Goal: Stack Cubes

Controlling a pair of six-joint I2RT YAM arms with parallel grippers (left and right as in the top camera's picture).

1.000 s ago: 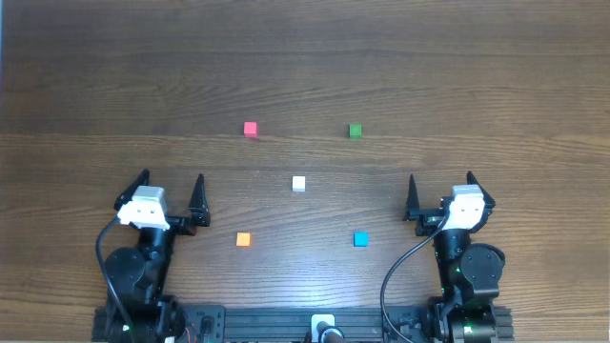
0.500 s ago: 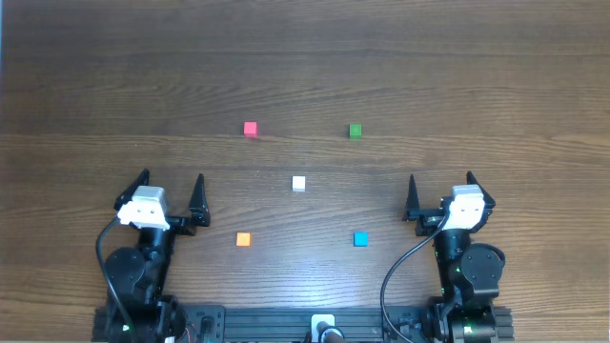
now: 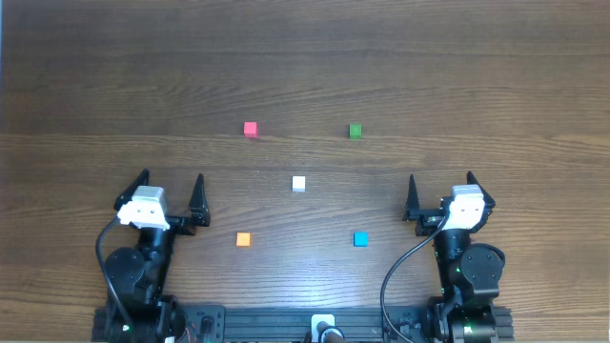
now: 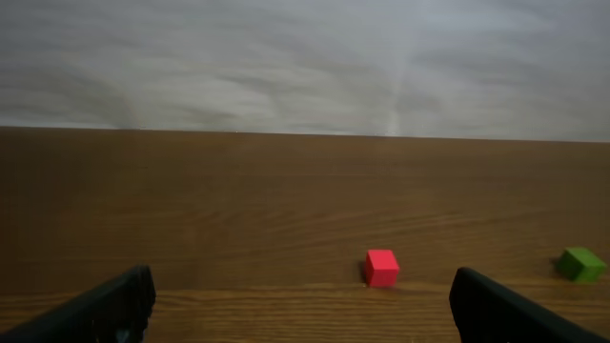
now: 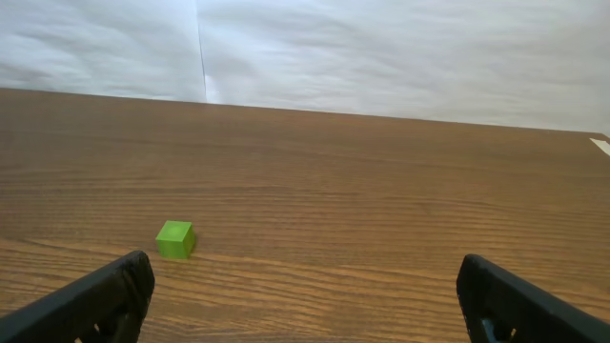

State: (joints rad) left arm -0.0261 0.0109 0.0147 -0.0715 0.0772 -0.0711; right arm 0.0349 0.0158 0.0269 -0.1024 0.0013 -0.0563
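Five small cubes lie apart on the wooden table: a pink-red cube (image 3: 251, 129) and a green cube (image 3: 355, 131) farthest from the arms, a white cube (image 3: 299, 184) in the middle, an orange cube (image 3: 243, 239) and a blue cube (image 3: 360, 239) nearest the bases. My left gripper (image 3: 172, 186) stands open at the left, above its base, holding nothing. My right gripper (image 3: 439, 185) stands open at the right, also holding nothing. The left wrist view has the red cube (image 4: 381, 268) and green cube (image 4: 580, 264) ahead; the right wrist view has the green cube (image 5: 175, 239).
The wooden table (image 3: 305, 67) stretches wide beyond the cubes. A pale wall (image 5: 381, 48) rises behind the table's far edge. The arm bases sit on a black rail (image 3: 305, 324) at the near edge.
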